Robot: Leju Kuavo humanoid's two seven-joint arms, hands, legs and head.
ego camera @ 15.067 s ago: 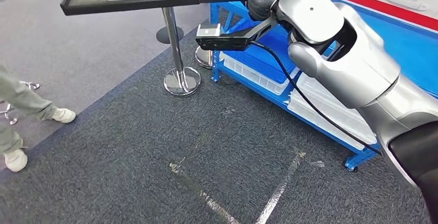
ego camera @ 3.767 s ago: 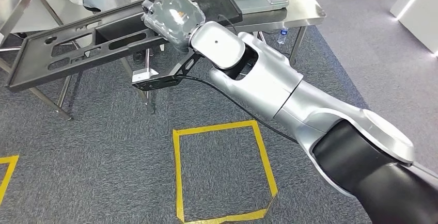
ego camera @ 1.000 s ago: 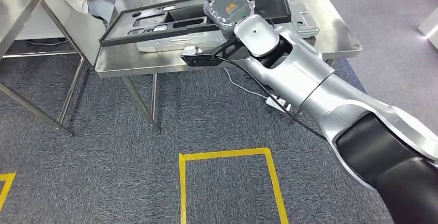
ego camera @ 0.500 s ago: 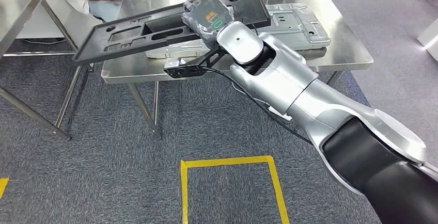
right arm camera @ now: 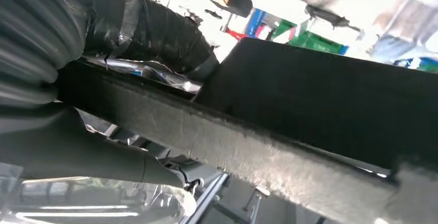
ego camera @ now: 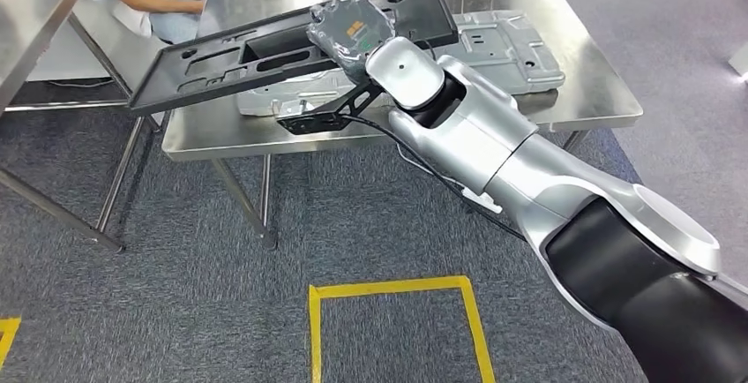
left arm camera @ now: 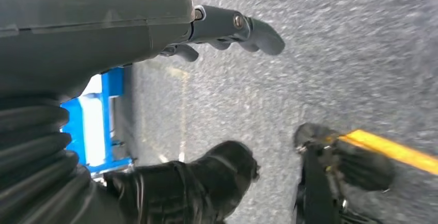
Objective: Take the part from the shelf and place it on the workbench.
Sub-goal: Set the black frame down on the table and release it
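Black and long, the part (ego camera: 291, 43) is gripped by the right robot hand (ego camera: 353, 26) above the shiny bench (ego camera: 582, 92). The left robot hand (left arm camera: 227, 28) hangs spread, holding nothing. Next, I think, the part must go down flat beside the grey plate (ego camera: 512, 43).

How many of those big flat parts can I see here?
2: the black panel held by the right hand above the workbench, and a grey metal panel lying on it. Others may be hidden.

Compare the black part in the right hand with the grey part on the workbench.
The black part is dark, held by the right hand, tilted, one end past the workbench edge. The grey part is pale metal, lying flat and unheld. Both are flat panels with cut-outs.
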